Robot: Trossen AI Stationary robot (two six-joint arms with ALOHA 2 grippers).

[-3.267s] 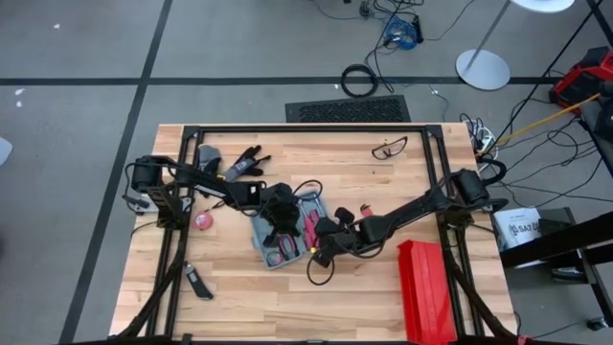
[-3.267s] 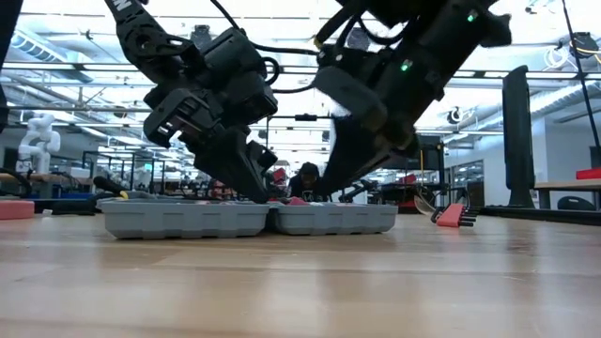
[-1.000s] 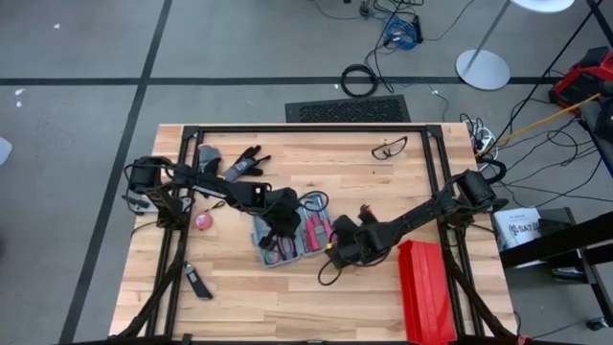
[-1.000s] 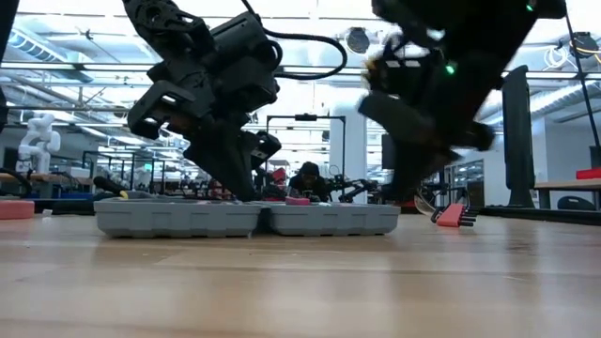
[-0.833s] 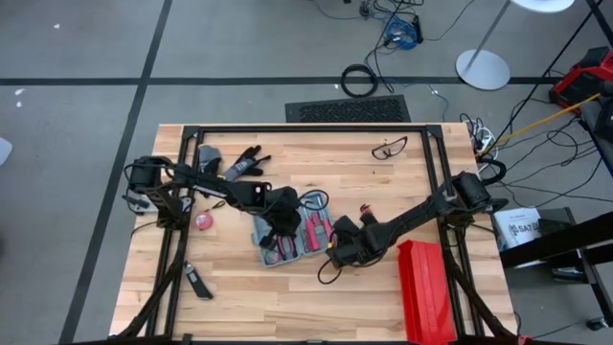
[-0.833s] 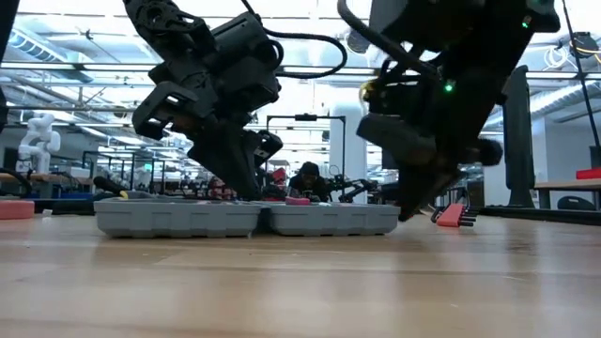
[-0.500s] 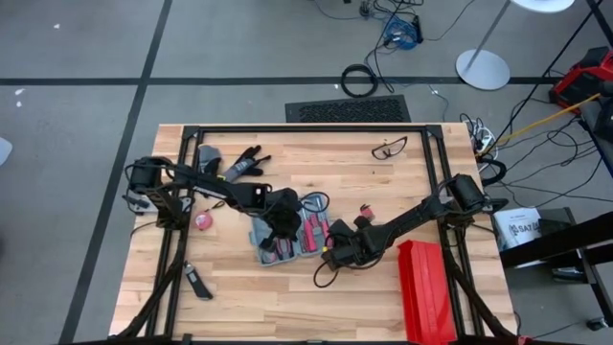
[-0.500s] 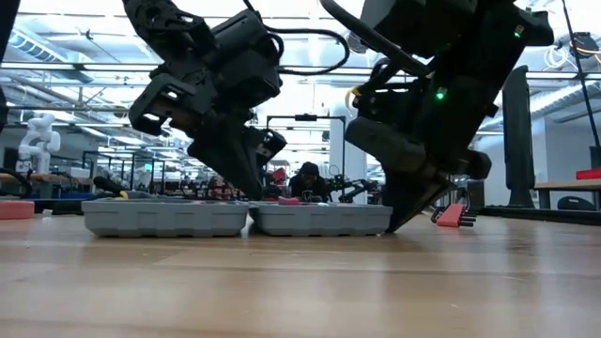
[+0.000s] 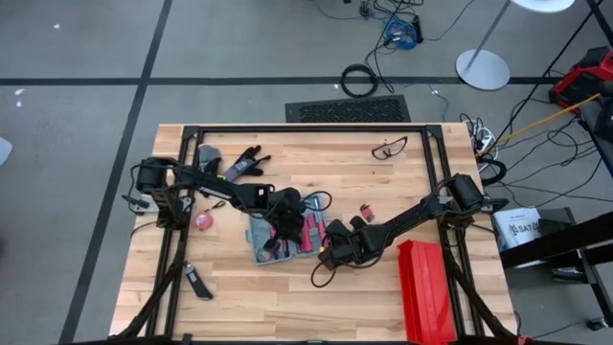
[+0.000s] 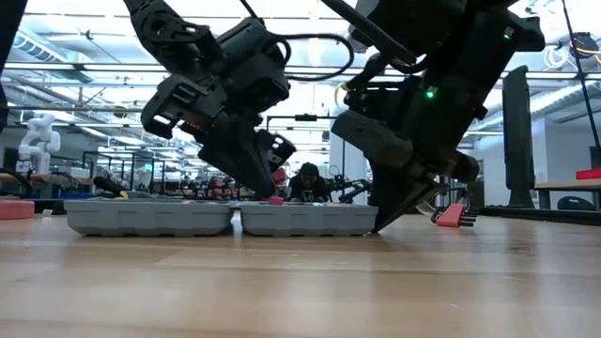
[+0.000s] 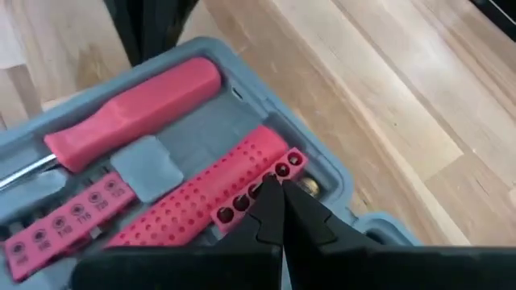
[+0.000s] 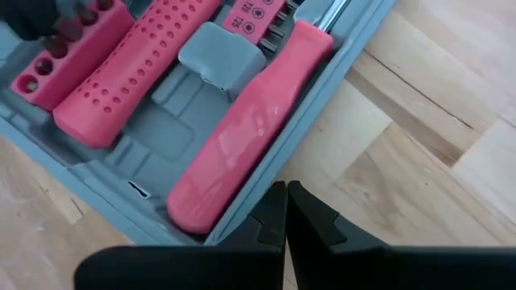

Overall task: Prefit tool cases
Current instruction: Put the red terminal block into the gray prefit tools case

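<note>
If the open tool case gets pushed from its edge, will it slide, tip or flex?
The tool case lies open and flat on the wooden table, so it probably slides rather than tips. Its moulded plastic looks stiff, though the two halves might fold at the hinge. The pink screwdriver sits in its slot and likely stays put.

The pink bit strip (image 11: 60,229) in the tool case (image 11: 339,173) has tiny round marks with numbers. They are small, but some can be read. The right wrist view shows one that looks like "T5".
</note>
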